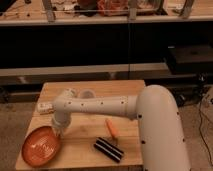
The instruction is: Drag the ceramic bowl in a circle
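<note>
The ceramic bowl (41,146) is a wide, shallow orange-red bowl with pale markings inside. It sits at the front left corner of the wooden table (130,107), close to the left edge. My white arm reaches in from the right across the table. My gripper (58,130) points down at the bowl's back right rim and seems to touch it. The arm's wrist hides the contact.
A small clear cup (86,94) stands at the back middle of the table. A white bottle (45,107) lies at the back left. An orange stick (112,127) and a black ridged object (108,149) lie right of the bowl. Dark shelving stands behind the table.
</note>
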{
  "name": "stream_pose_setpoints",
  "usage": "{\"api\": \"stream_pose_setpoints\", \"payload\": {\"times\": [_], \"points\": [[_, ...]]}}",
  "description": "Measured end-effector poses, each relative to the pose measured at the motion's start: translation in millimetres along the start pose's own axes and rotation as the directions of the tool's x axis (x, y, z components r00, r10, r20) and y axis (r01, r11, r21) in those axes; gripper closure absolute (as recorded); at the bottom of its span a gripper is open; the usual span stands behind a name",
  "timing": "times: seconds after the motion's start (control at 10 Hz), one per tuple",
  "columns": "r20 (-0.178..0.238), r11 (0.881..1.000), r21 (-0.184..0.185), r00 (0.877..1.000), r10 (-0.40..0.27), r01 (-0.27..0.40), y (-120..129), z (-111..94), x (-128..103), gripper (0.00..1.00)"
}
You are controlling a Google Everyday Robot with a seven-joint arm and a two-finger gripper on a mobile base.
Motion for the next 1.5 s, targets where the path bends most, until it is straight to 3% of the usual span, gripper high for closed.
{"api": "stream_pose_setpoints", "payload": {"times": [0.2, 0.4, 0.8, 1.0, 1.1, 1.3, 1.5], "points": [[-0.014, 0.995, 0.001, 0.995, 0.103, -0.103, 31, -4, 17, 1.0], [-0.026, 0.976, 0.004, 0.975, 0.22, -0.22, 69, -11, 13, 1.0], [-0.057, 0.928, -0.025, 0.928, 0.369, -0.371, 131, -38, -25, 1.0], [-0.071, 0.917, -0.052, 0.918, 0.391, -0.394, 138, -51, -55, 1.0], [-0.076, 0.926, -0.077, 0.928, 0.365, -0.371, 120, -58, -78, 1.0], [-0.049, 0.951, -0.114, 0.958, 0.283, -0.287, 90, -56, -97, 1.0], [-0.012, 0.969, -0.116, 0.976, 0.216, -0.216, 70, -47, -103, 1.0]]}}
